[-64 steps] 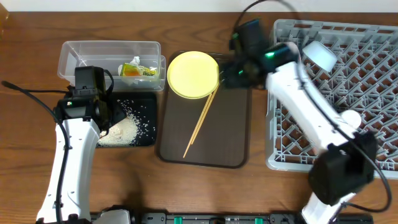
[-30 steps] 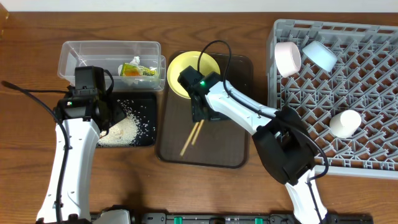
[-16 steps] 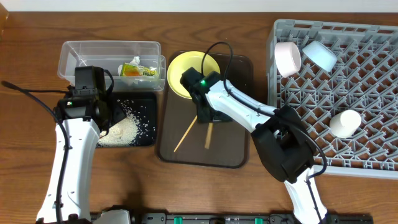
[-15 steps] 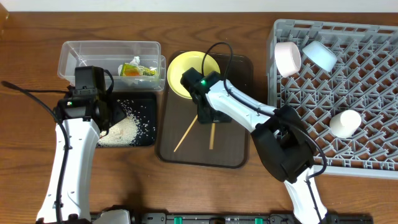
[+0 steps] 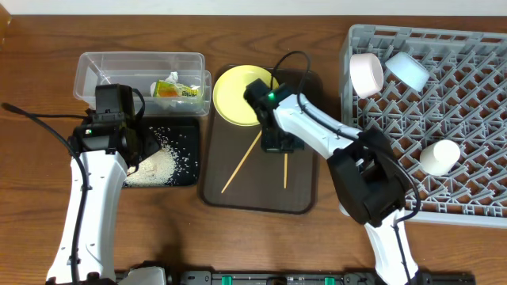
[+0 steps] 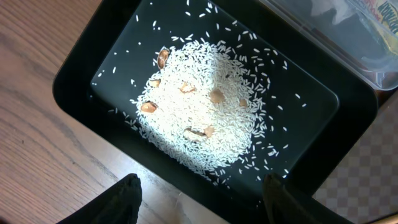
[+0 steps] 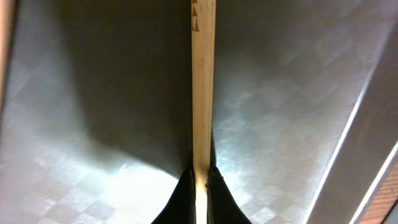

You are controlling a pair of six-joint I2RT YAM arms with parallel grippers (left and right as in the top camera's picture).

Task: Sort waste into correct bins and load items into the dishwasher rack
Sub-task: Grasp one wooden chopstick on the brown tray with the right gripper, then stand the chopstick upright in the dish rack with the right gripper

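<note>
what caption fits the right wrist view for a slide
Right gripper pinching a single wooden chopstick over the dark brown serving tray.

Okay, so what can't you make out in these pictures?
Overhead: the right arm covers the right rim of the yellow plate.
Overhead: the left arm hides part of the black tray.
Left wrist: the frame edge cuts off the snack wrapper.
Right wrist: the chopstick runs past the top edge.

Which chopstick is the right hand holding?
The straight chopstick, nearer the rack, pinched in the right hand. The slanted chopstick lies loose on the brown tray, left of it.
</note>
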